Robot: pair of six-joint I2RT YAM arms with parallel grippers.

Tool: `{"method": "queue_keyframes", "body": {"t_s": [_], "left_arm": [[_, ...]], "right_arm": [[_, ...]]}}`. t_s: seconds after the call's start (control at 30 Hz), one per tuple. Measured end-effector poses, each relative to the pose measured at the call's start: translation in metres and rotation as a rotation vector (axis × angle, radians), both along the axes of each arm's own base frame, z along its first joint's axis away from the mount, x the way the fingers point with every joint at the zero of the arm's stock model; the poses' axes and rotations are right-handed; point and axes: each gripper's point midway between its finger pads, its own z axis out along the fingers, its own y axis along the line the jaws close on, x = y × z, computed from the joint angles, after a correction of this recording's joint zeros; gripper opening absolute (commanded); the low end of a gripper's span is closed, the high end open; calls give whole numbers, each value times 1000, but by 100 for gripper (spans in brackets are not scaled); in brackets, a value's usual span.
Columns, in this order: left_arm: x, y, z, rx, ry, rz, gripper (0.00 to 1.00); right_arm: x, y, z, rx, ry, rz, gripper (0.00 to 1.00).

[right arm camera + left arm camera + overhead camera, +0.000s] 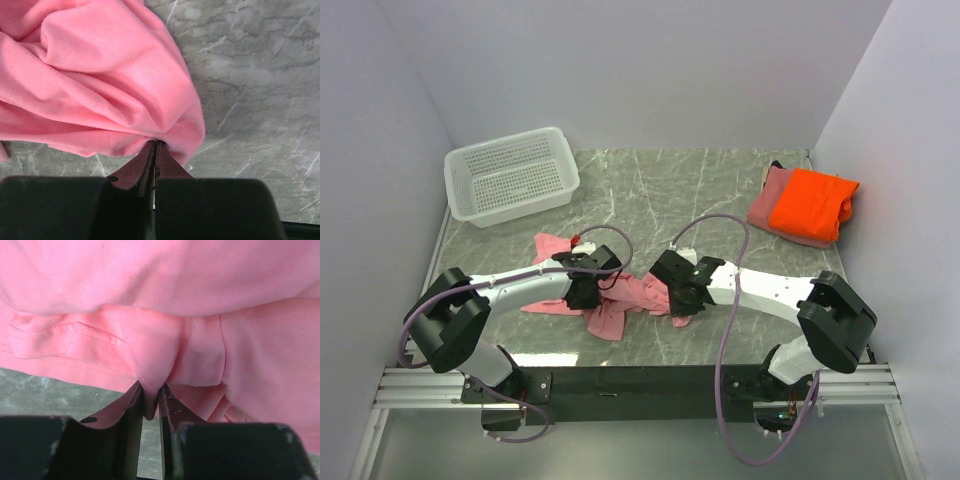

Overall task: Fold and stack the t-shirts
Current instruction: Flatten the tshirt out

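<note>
A crumpled light pink t-shirt (pixel 630 295) lies on the marble table between my two grippers. My left gripper (pixel 588 288) is part open around a hemmed fold of it (pixel 150 405); the cloth (pixel 165 300) fills the left wrist view. My right gripper (pixel 682 292) is shut on the shirt's bunched edge (pixel 156 143), with the pink cloth (pixel 100 85) spreading to the upper left in the right wrist view. A folded bright orange t-shirt (pixel 812 204) lies on a folded dusty rose t-shirt (pixel 772 203) at the back right.
A white perforated basket (pixel 510 174) stands at the back left. Grey walls close in the table on the left, back and right. Bare marble (pixel 260 90) lies to the right of the right gripper. A black rail (pixel 640 380) runs along the near edge.
</note>
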Motion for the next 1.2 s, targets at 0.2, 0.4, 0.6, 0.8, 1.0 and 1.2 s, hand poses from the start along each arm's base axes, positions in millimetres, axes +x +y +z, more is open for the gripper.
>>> {"method": "queue_keyframes", "body": {"t_s": [0.2,0.4,0.6,0.8,1.0,1.2], "left_arm": [[6,-1,11,8,-20,2,32],[6,-1,14,9,-21,3,34],[6,0,15,15,-20,5,13],[8,2,22,29,-31,8,11],[9,7,34,36,-49,11,16],[8,16,46,27,-63,30,16]], "right_arm": [[0,0,0,-3,1,4,0],[-1,-2,-6,-23,13,14,0],[-1,-3,-8,-33,19,23,0],[1,-1,-8,-39,20,26,0],[4,-5,-8,-49,18,13,0],[13,-22,-7,-86,13,-42,0]]}}
